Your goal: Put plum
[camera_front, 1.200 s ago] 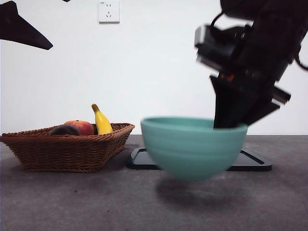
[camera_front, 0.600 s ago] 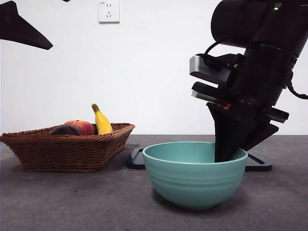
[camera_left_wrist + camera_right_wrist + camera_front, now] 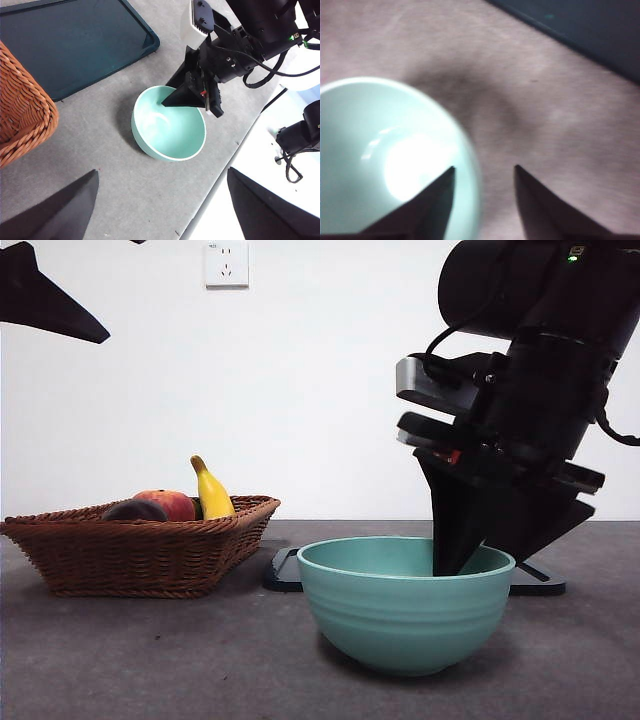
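Right gripper [image 3: 470, 555] sits at the right of the front picture, its two black jaws parted astride the rim of the green bowl [image 3: 405, 605], one jaw inside and one outside; the right wrist picture shows the rim [image 3: 470, 165] between them with a gap on either side, so they are apart and not pinching it. The bowl stands on the grey table [image 3: 150, 660] in the lower middle of the frame, and it looks empty. Behind it lies a dark tray [image 3: 75, 40]. At the left stands a wicker basket [image 3: 140, 555] holding a yellow banana [image 3: 211, 492], a red-orange fruit [image 3: 170, 503] and, at its near left, the plum [image 3: 135, 510], only its dark top showing above the weave. The left gripper [image 3: 160, 210] waits high, jaws wide apart, empty.

The plum is probably firm, fairly light and glossy, so slippery; squeezing hard could bruise it. Taking it across its widest middle from above, clear of its neighbours, seems safest, though how free its sides are cannot be seen.
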Controlling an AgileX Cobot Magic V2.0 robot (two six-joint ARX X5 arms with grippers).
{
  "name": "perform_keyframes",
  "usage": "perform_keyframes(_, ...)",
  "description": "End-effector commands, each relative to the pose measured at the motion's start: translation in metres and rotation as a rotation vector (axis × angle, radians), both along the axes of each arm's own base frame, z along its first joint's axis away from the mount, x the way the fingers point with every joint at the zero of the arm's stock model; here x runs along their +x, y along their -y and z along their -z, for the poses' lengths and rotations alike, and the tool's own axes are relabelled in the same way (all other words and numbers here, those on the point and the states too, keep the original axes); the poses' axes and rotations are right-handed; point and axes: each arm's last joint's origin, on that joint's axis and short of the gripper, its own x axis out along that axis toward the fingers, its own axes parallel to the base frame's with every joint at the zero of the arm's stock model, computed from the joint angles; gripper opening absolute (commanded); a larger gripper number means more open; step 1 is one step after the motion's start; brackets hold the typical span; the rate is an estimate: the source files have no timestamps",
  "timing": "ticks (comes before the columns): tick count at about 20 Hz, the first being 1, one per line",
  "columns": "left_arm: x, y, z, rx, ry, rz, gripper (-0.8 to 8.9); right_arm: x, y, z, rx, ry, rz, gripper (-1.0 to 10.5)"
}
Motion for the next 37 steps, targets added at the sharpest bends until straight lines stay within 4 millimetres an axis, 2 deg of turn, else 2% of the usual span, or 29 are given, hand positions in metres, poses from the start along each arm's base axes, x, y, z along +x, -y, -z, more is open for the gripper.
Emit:
perform_keyframes(1, 0.002, 0.001, -0.004, -0.004, 0.023, 0.013, 4.05, 0.003, -0.001, -0.024, 0.003, 0.085, 0.032, 2.6)
perform_keyframes(5, 0.002, 0.001, -0.004, -0.004, 0.022, 0.013, 4.05, -0.002, 0.010, -0.075, 0.033, 0.214, 0.049, 2.7)
perform_keyframes(9, 0.002, 0.001, -0.004, -0.004, 0.023, 0.013, 4.05, -0.018, 0.019, -0.131, 0.113, 0.342, 0.006, 2.7)
perform_keyframes(12, 0.001, 0.001, -0.004, -0.003, 0.020, 0.013, 4.05, -0.036, 0.028, -0.157, 0.200, 0.356, -0.057, 2.7)
perform_keyframes(14, 0.001, 0.001, -0.004, -0.003, 0.020, 0.013, 4.05, -0.051, 0.036, -0.167, 0.239, 0.346, -0.087, 2.7)
perform_keyframes(19, 0.001, 0.001, -0.004, -0.003, 0.020, 0.013, 4.05, -0.079, 0.053, -0.165, 0.210, 0.261, -0.144, 2.7)
perform_keyframes(23, 0.001, 0.001, -0.004, -0.003, 0.019, 0.013, 4.05, -0.090, 0.055, -0.155, 0.284, 0.166, -0.222, 2.7)
perform_keyframes(28, 0.001, 0.001, -0.004, -0.002, 0.016, 0.013, 4.05, -0.090, 0.054, -0.139, 0.280, 0.123, -0.239, 2.7)
perform_keyframes(37, 0.001, 0.001, -0.004, -0.002, 0.016, 0.013, 4.04, -0.090, 0.054, -0.137, 0.281, 0.123, -0.239, 2.7)
